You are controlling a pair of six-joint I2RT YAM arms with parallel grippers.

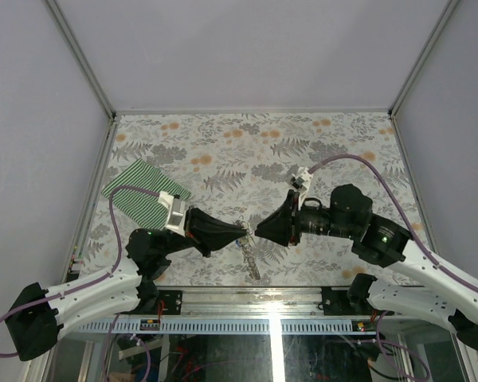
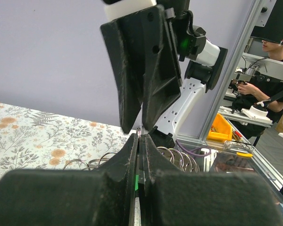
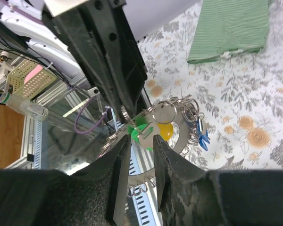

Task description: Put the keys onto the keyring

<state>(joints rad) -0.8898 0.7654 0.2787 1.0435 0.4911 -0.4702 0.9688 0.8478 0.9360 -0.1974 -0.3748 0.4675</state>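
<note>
Left gripper: closed tight. Its two fingers press together on a thin sliver of metal that pokes out at the tips. It looks like wire of the keyring, though from these angles it could be a key blade.
Right gripper: jaws partly apart and clamped on nothing. It meets the left gripper tip to tip, with a finger on either side of the green key's head.
Green key: hangs on the bunch just below the left gripper's tips, its head framed in the gap between the right gripper's fingers.
Yellow key: right beside the green key, its head partly covered by a round ring.
Blue key: hangs from small rings near the top of the bunch, clear of both grippers.
Keyring: a loose coil of grey rings hanging from the left gripper's tips and curving under both grippers. In the top view a strand of it trails toward the table's near edge.
Meeting point: both grippers come together high over the front centre of the table.
Arms: the left arm reaches in from the left and the right arm from the right, both wrists roughly level.
Striped cloth: green and white, lying flat on the left side of the table behind the left arm, well apart from the bunch.
Table: covered in a floral print, with pale grey walls on three sides.
</note>
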